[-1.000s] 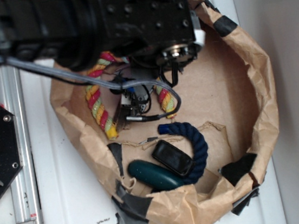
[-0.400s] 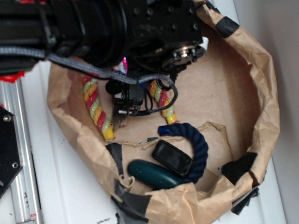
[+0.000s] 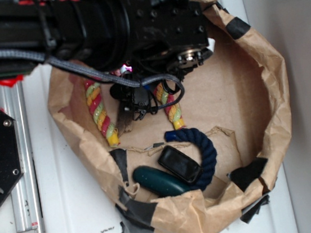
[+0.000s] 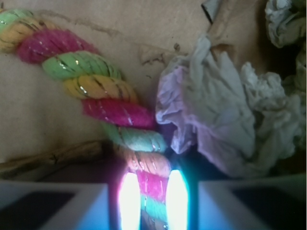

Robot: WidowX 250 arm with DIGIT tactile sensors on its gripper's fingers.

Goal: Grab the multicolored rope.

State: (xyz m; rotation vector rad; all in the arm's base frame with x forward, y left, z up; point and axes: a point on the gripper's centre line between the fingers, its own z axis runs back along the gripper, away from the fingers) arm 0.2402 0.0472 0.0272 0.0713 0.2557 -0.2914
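Gripper [image 4: 147,201] w/ narrow-set fingers [image 4: 128,199] straddling the multicolored rope [image 4: 103,103], which passes btwn them and runs away toward upper left in wrist view, long axis roughly perpendicular to closing direction. Rope lies arched on the floor of the brown paper bag [image 3: 269,74], beside crumpled white cloth [image 4: 225,120]; thick twisted pink, green, yellow strands, yellow tips.

Arm [image 3: 104,26]: matte black housing, round screw heads showing on the wrist block. Grey braided cable [image 3: 82,74] looping beneath. Gripper [image 4: 147,199]: two pale fingers [image 4: 128,199] glowing white-cyan, flat grey-blue blocks flanking.
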